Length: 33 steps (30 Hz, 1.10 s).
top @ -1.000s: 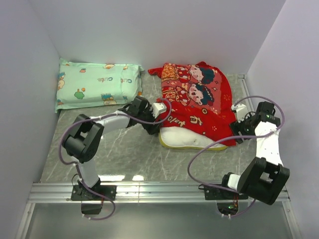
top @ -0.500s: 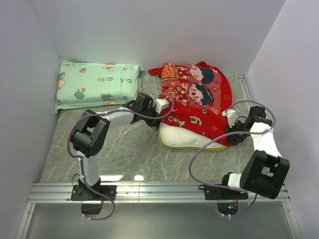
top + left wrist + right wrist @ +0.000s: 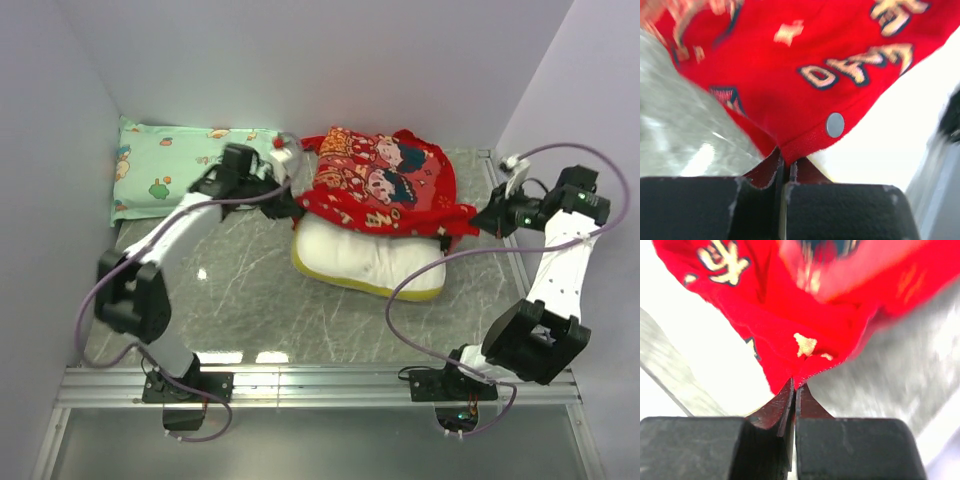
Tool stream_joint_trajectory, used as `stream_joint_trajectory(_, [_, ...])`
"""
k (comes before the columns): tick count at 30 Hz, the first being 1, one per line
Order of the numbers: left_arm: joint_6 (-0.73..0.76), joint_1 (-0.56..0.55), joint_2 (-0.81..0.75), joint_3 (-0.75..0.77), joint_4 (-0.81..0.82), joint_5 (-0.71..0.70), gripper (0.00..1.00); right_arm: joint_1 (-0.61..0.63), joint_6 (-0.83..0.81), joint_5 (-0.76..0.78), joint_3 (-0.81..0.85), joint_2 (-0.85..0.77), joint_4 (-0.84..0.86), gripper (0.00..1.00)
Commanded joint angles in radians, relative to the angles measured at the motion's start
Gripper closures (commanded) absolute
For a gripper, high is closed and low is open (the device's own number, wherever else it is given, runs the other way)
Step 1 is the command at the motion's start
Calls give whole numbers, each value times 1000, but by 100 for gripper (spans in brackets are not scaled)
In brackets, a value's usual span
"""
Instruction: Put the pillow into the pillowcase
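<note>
Pinching limp red printed fabric pillowcase (image 3: 385,190) at hem corners within left claw (image 3: 782,167) and right claw (image 3: 794,387); likely sags over plump cream-white pillow (image 3: 360,265).

Grey marbled tabletop (image 3: 240,310), plain white walls (image 3: 300,60) on three sides, metal rail (image 3: 320,385) along near edge

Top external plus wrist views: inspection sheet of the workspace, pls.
Surface: grey marbled table.
Job's things: pillowcase covers the far part of the pillow; near part uncovered.
Clutter: mint-green pillow, far left.
Grippers: left gripper shut on pillowcase hem by a snap; right gripper shut on pillowcase hem.
Cables: purple cables loop off both arms.
Surroundings: white walls on three sides; metal rail at near edge.
</note>
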Motion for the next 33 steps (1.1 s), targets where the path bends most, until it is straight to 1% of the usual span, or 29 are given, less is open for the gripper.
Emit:
stream_joint_trajectory(1, [-79, 43, -200, 125, -53, 127, 100, -19, 175, -361, 147, -42, -87, 100])
stream_joint_trajectory(3, [-103, 74, -260, 156, -38, 131, 100, -50, 360, -466, 217, -56, -21, 100])
stream_joint_trajectory(4, [-174, 88, -277, 194, -27, 139, 100, -64, 460, -501, 228, -68, 141, 100])
stream_joint_trajectory(5, [-199, 102, -304, 218, -14, 134, 100, -84, 732, -531, 219, -87, 271, 100])
stream_joint_trajectory(6, [-230, 143, -318, 243, 6, 131, 100, -96, 913, -547, 195, -143, 441, 100])
stream_joint_trajectory(7, [-304, 166, -332, 284, 73, 120, 100, -119, 1121, -526, 93, -182, 888, 100])
stream_joint_trajectory(8, [-337, 189, -356, 304, 107, 84, 100, -127, 1533, -503, 22, -226, 1154, 100])
stream_joint_trajectory(9, [-366, 232, -367, 323, 137, 59, 100, -134, 1745, -480, -55, -299, 1436, 100])
stream_joint_trajectory(10, [-427, 253, -372, 358, 190, 53, 100, -138, 1991, -438, -124, -315, 1780, 100])
stream_joint_trajectory(11, [-443, 269, -367, 379, 192, 27, 100, -133, 1996, -430, -106, -318, 1762, 100])
stream_joint_trajectory(12, [-443, 272, -357, 404, 166, -7, 100, -124, 1952, -414, -79, -317, 1673, 100])
stream_joint_trajectory(13, [-440, 272, -340, 429, 125, -24, 100, -122, 1895, -385, -28, -317, 1517, 100])
stream_joint_trajectory(14, [-434, 272, -334, 426, 102, -19, 100, -122, 1802, -371, -17, -323, 1477, 100])
stream_joint_trajectory(16, [-410, 272, -321, 420, 48, -27, 100, -122, 1758, -349, -3, -344, 1416, 100])
stream_joint_trajectory(18, [-407, 260, -285, 423, -54, -21, 100, -122, 1731, -299, 3, -364, 1371, 100])
stream_joint_trajectory(19, [-405, 255, -260, 456, -116, -6, 100, -122, 1734, -282, -5, -371, 1383, 100])
stream_joint_trajectory(20, [-408, 255, -230, 465, -154, 42, 100, -122, 1795, -254, -12, -377, 1420, 100])
stream_joint_trajectory(21, [-407, 261, -228, 484, -148, 91, 100, -122, 1836, -242, -17, -380, 1457, 100])
stream_joint_trajectory(22, [-446, 267, -264, 508, -95, 102, 100, -122, 1893, -234, 9, -377, 1492, 100])
stream_joint_trajectory(23, [-481, 275, -286, 515, -32, 110, 100, -122, 1912, -222, 27, -371, 1497, 100])
stream_joint_trajectory(24, [-520, 292, -297, 531, 73, 119, 100, -124, 1927, -187, 47, -368, 1500, 100])
stream_joint_trajectory(26, [-603, 299, -247, 716, 68, 126, 100, -124, 2002, -161, 86, -364, 1563, 100])
stream_joint_trajectory(27, [-641, 309, -223, 864, 44, 122, 100, -122, 2028, -132, 93, -366, 1586, 100])
stream_joint_trajectory(28, [-646, 313, -208, 904, 52, 90, 100, -125, 2050, -113, 103, -369, 1622, 100])
stream_joint_trajectory(29, [-646, 316, -222, 919, 66, 44, 100, -127, 2076, -95, 103, -374, 1635, 100])
stream_joint_trajectory(30, [-641, 322, -244, 882, 85, -2, 100, -128, 2076, -78, 101, -387, 1636, 100])
stream_joint_trajectory(31, [-632, 321, -307, 836, 144, -87, 100, -131, 2062, -29, 94, -397, 1612, 100])
stream_joint_trajectory(32, [-629, 321, -338, 784, 163, -119, 100, -131, 2048, -10, 87, -415, 1601, 100])
stream_joint_trajectory(33, [-630, 321, -363, 690, 171, -136, 100, -131, 2033, 11, 77, -426, 1587, 100])
